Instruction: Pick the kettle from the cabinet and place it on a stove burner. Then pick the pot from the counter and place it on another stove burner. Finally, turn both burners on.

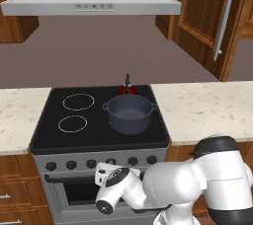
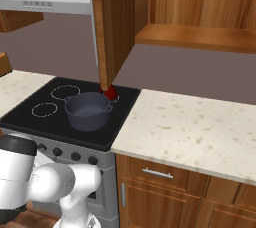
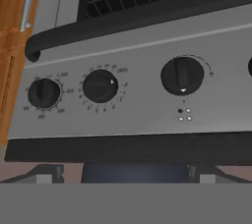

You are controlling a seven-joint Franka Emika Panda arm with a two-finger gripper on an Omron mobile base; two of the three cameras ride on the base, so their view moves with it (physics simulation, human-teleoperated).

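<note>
Two vessels crowd the cooktop [image 1: 54,135] — pot [image 1: 129,114] (unlidded) hiding kettle [image 1: 127,89].

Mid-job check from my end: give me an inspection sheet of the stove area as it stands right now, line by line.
Surface: black glass cooktop, two white burner circles on its left half bare; beige counter on both sides.
Job's things: pot sits on the cooktop's right half; kettle sits right behind it, mostly hidden. Cabinet door stands open, shelf bare.
Clutter: nothing seen.
Grippers: gripper hangs low in front of the stove's front panel, open, holding nothing; the hand view faces the front knobs, upside down.
Cables: nothing seen.
Surroundings: range hood above, oven door handle, wood drawers under the counter.
</note>
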